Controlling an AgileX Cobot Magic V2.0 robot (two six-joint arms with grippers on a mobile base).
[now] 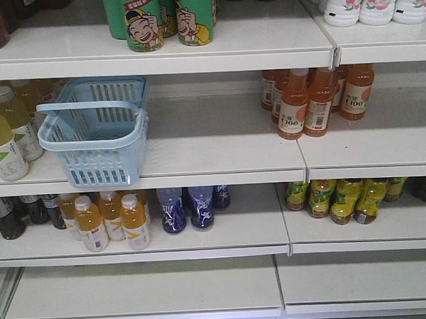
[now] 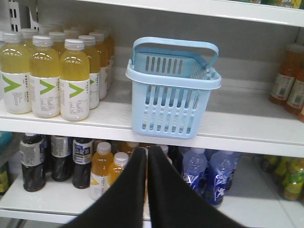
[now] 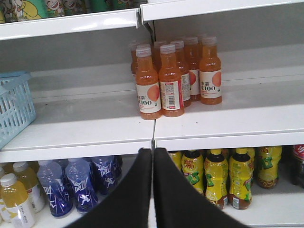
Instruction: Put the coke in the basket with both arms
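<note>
The light blue basket (image 1: 100, 168) stands empty on the middle shelf at the left, its handle lying across the top. It fills the centre of the left wrist view (image 2: 166, 109), and its corner shows in the right wrist view (image 3: 16, 107). My left gripper (image 2: 146, 149) is shut on nothing, below and in front of the basket. My right gripper (image 3: 153, 149) is shut too, at the shelf seam. A dark bottle with a red wrap, the coke (image 3: 298, 159), peeks in on the lower shelf at the far right. Neither arm shows in the front view.
Pale yellow drink bottles (image 2: 45, 76) stand left of the basket, and orange juice bottles (image 3: 171, 78) are on the same shelf to the right. Below are blue bottles (image 1: 187, 206), yellow tea bottles (image 3: 216, 173) and small orange bottles (image 1: 106, 221). Green cans (image 1: 164, 20) sit on the top shelf.
</note>
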